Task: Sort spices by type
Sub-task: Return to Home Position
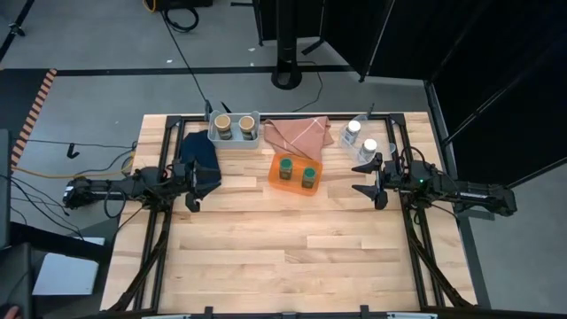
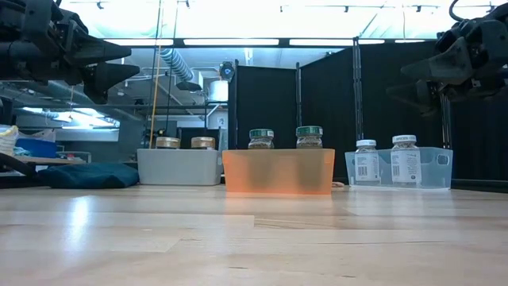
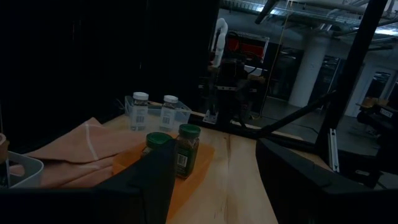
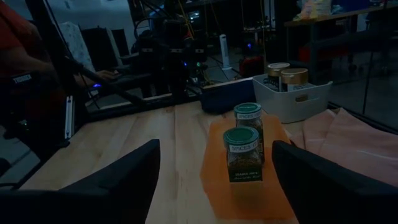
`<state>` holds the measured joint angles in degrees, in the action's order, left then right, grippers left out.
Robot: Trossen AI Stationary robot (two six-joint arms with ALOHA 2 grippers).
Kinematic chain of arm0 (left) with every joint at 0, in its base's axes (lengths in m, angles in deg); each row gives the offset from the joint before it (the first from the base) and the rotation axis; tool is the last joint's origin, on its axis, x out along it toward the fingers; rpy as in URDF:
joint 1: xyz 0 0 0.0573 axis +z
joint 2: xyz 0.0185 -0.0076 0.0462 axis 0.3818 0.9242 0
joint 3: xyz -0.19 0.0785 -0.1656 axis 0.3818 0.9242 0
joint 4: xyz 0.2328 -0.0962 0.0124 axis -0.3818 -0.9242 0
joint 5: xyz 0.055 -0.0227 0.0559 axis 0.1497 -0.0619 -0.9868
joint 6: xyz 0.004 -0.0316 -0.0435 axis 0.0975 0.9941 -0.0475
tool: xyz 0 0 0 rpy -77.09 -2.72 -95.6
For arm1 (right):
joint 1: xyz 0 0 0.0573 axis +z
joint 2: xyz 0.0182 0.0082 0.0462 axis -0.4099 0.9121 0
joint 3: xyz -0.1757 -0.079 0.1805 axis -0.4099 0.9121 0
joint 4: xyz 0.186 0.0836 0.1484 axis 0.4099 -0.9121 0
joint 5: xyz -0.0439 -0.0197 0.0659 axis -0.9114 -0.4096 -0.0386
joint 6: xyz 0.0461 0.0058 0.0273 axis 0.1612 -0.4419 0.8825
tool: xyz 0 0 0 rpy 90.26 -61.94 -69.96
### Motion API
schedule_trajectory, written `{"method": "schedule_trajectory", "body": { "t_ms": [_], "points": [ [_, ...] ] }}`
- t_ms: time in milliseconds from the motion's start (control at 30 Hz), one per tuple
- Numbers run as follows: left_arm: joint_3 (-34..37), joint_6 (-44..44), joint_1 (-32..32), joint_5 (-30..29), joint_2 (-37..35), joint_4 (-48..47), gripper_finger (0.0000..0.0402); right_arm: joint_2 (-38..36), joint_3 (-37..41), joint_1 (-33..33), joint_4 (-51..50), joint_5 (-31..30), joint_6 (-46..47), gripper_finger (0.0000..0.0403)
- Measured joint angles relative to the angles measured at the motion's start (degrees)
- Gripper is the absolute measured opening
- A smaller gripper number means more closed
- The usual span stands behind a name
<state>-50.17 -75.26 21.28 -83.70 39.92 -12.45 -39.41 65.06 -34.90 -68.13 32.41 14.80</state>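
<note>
Two green-capped jars (image 1: 286, 167) (image 1: 308, 175) stand upright in the orange tray (image 1: 296, 185) at mid-table. Two tan-capped jars (image 1: 222, 127) (image 1: 246, 125) stand in the pale grey bin (image 1: 234, 138). Two white-capped jars (image 1: 353, 130) (image 1: 369, 148) stand in a clear bin (image 2: 435, 168) at the far right. My left gripper (image 1: 190, 182) hovers open left of the tray, well above the table (image 2: 105, 62). My right gripper (image 1: 365, 178) hovers open right of the tray, also raised (image 2: 425, 75). Both wrist views look toward the green-capped jars (image 3: 188, 149) (image 4: 241, 154).
A dark blue cloth (image 1: 200, 156) lies under and beside my left gripper. A pink cloth (image 1: 298, 133) lies between the grey bin and the clear bin. The near half of the wooden table (image 1: 292, 257) is bare wood. A person's sleeve (image 4: 18, 37) shows beyond the table.
</note>
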Motion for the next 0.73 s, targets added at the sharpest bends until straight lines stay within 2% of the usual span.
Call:
{"method": "schedule_trajectory", "body": {
  "t_ms": [733],
  "points": [
    [0.0, 0.0, -0.01, 0.0, 0.02, 0.0, 0.0224, 0.0, 0.0, 0.0, 0.0, 0.0, 0.0, 0.0311]
  ]
}}
